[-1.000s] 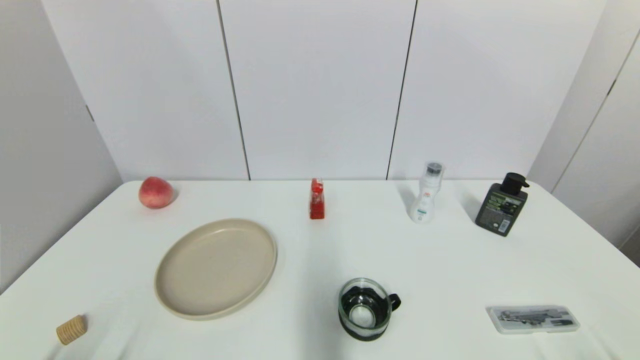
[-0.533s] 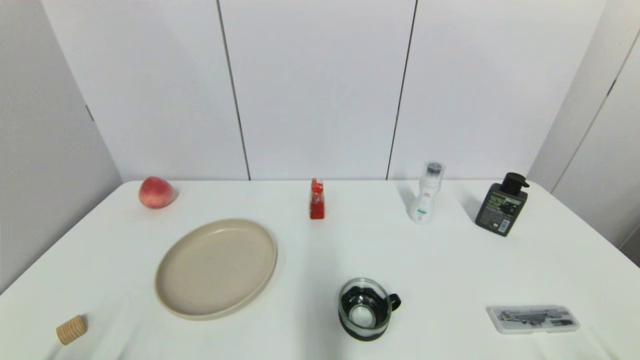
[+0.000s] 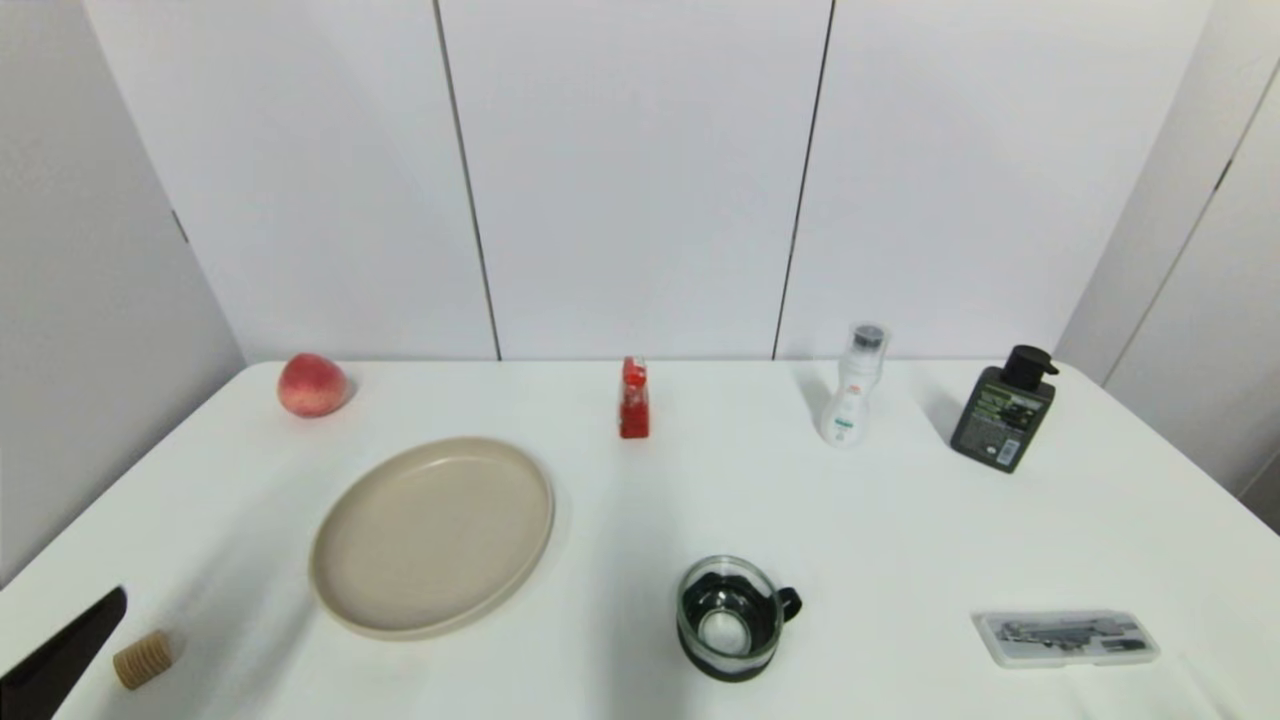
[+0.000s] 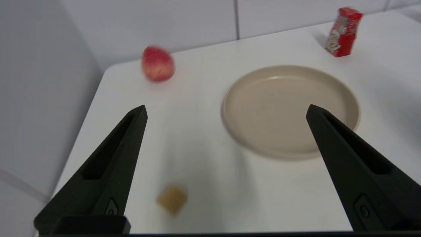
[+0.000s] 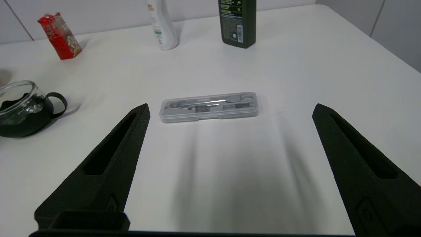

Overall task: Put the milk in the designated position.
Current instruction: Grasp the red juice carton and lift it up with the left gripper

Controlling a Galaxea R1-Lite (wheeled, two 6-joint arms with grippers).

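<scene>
Standing upright and untouched near the table's (image 3: 900, 520) far edge at twelve o'clock was the single milk (image 3: 633, 398).

One of each thing lay about it: a peach (image 3: 312, 384) at ten o'clock, an empty beige plate (image 3: 432, 535) nearer in, a small ridged tan cylinder (image 3: 141, 659) at eight o'clock, a white bottle (image 3: 850, 399) and a dark pump bottle (image 3: 1007, 409) toward two o'clock, an empty glass mug (image 3: 733, 618) at six o'clock, and a clear case (image 3: 1067, 637) holding metal drawing tools at four o'clock. The left gripper (image 4: 227, 110), fingers spread wide and empty, had newly entered the head view's near left corner, above the cylinder; everything else had stayed put. The right gripper (image 5: 230, 108) was likewise wide apart, empty, near the case.
</scene>
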